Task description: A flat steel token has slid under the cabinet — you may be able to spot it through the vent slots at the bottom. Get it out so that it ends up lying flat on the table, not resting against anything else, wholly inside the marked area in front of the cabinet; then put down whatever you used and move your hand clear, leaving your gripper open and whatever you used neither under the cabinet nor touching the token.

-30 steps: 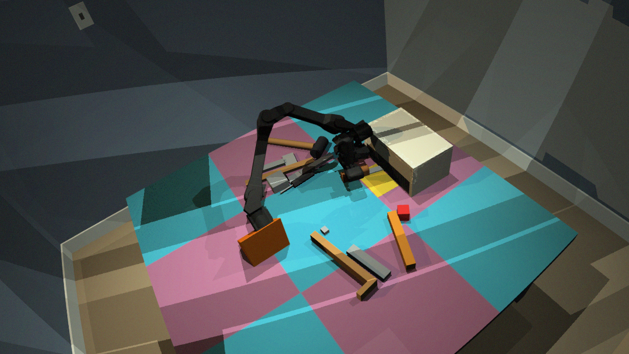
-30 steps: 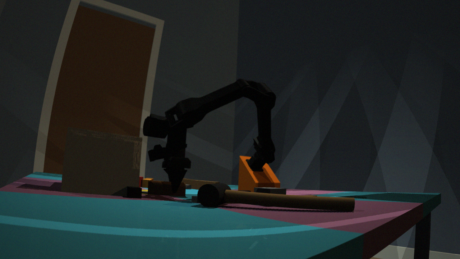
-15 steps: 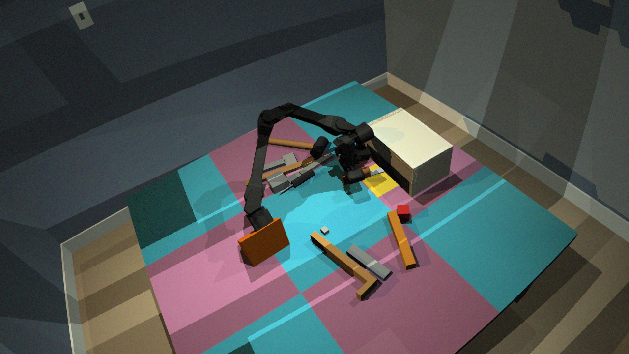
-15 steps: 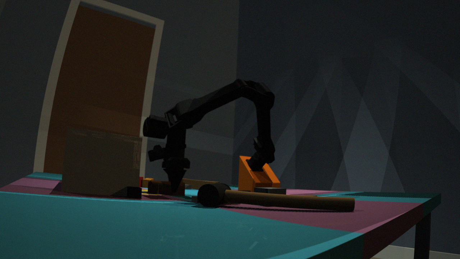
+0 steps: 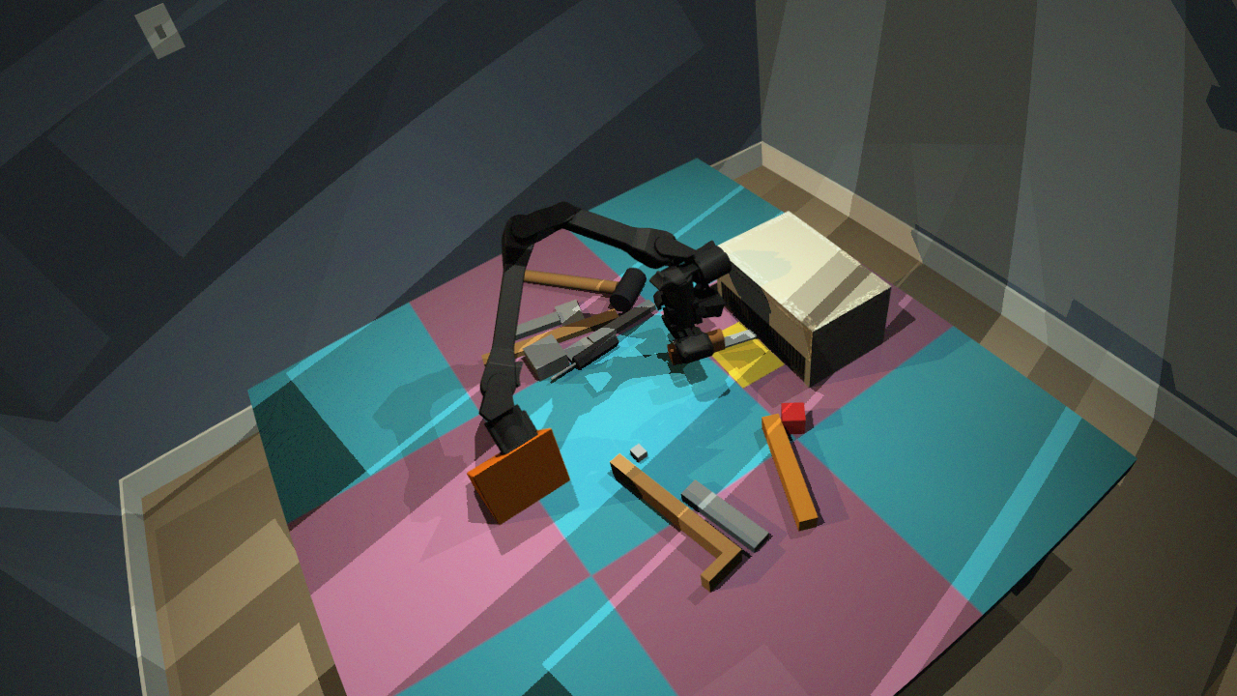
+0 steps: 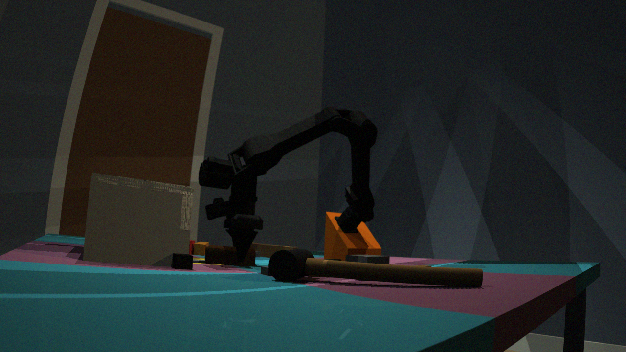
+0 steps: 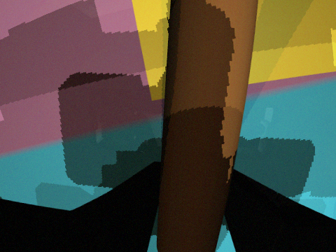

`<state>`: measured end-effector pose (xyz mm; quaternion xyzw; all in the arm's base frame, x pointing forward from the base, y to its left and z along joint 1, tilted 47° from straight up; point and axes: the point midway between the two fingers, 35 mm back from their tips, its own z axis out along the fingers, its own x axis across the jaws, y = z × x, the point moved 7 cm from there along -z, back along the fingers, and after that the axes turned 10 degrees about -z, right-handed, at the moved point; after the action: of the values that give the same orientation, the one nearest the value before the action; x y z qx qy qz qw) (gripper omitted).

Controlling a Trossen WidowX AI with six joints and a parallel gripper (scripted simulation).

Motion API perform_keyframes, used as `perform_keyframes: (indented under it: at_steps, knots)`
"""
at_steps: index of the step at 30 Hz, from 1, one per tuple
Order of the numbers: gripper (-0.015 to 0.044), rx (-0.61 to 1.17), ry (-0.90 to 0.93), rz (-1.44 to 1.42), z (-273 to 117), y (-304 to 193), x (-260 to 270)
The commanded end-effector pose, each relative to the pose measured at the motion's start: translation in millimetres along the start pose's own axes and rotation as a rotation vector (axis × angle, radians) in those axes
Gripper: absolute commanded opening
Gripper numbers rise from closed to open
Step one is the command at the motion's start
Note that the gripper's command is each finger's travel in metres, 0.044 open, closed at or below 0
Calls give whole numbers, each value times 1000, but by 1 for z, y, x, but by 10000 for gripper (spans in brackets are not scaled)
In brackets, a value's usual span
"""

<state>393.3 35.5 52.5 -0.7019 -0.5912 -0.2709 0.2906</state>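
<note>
My gripper (image 5: 694,346) (image 6: 240,259) (image 7: 190,172) points down, low over the table in front of the cabinet, and is shut on the brown wooden handle (image 6: 218,255) (image 7: 206,70) of a tool. The tool's thin grey blade (image 5: 738,336) reaches over the yellow marked area (image 5: 745,367) (image 7: 290,68) toward the cabinet's vented front; whether its tip is under the cabinet I cannot tell. The cream cabinet (image 5: 804,268) (image 6: 135,218) stands just beyond the marked area. The steel token is not visible in any view. The handle hides part of the marked area in the wrist view.
A black-headed mallet (image 5: 628,290) (image 6: 288,265) and several grey and wooden tools lie left of the gripper. A red cube (image 5: 792,417), an orange bar (image 5: 791,476), an L-shaped wooden stick (image 5: 666,505) and a grey bar (image 5: 725,516) lie nearer the front. A black block (image 6: 182,261) is beside the cabinet.
</note>
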Motion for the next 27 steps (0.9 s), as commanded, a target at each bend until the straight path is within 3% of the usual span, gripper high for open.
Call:
perform_keyframes:
  at_steps: [1, 27]
  knots:
    - [0, 3, -3, 6, 1, -5, 1]
    - [0, 4, -3, 7, 1, -30, 6]
